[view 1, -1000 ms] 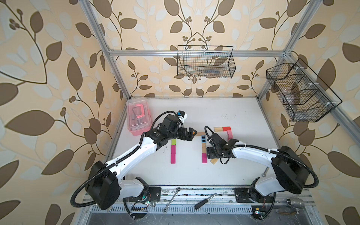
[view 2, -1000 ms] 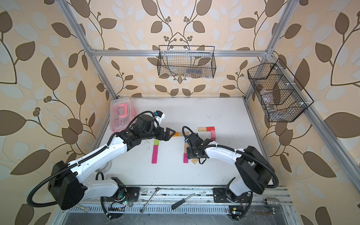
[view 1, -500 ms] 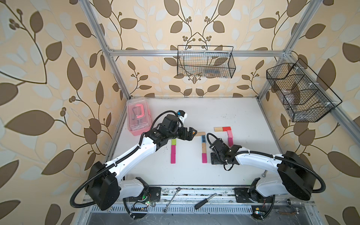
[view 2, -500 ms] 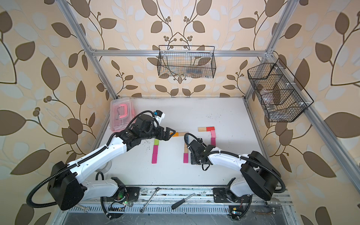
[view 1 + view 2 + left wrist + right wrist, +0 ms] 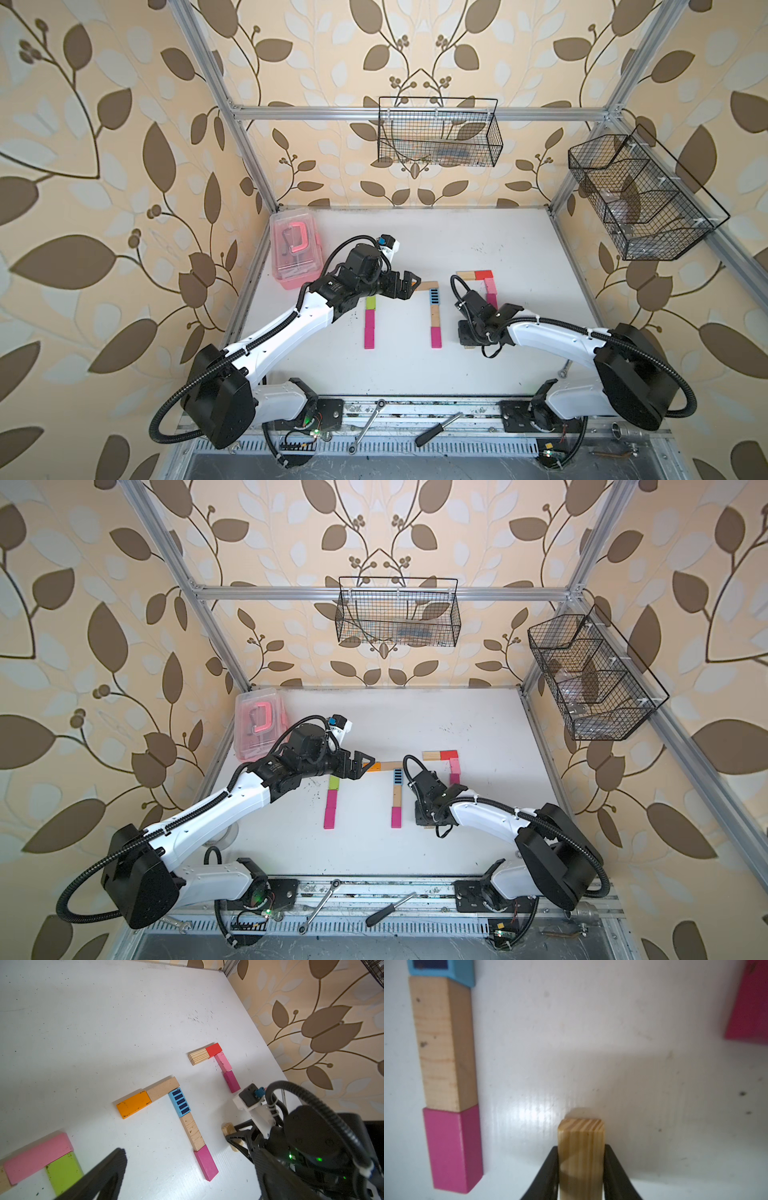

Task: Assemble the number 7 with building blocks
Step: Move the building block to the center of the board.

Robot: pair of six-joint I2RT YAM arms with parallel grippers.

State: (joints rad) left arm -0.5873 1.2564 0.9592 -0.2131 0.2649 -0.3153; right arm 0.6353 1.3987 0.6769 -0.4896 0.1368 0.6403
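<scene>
The plain wooden rectangular block with dark striped grain (image 5: pixel 581 1169) sits between the black fingers (image 5: pixel 548 1169) of the right gripper (image 5: pixel 581 1147). The fingers press on both its long sides, so the gripper is clamped on it. Its long axis runs along the fingers, parallel to the stems of the figures laid on the white table (image 5: pixel 498 249). Its free end points toward the table's far side. In the left wrist view that pale end (image 5: pixel 228 1128) pokes out past the fingers. Whether the block rests on the table or is raised cannot be told.

It lies near the magenta rectangular block (image 5: pixel 452 1147) that ends the middle stem. It is also on the near side of a second magenta block (image 5: pixel 231 1081) that ends the right stem. It touches neither.

The middle figure has an orange flat block (image 5: pixel 133 1104) and a light wooden block (image 5: pixel 163 1088) as its bar. Below them come a blue block with black stripes (image 5: pixel 179 1102) and a longer wooden block (image 5: pixel 192 1134).

The left gripper (image 5: pixel 408 286) hangs by the orange block with its jaws spread wide, holding nothing.
</scene>
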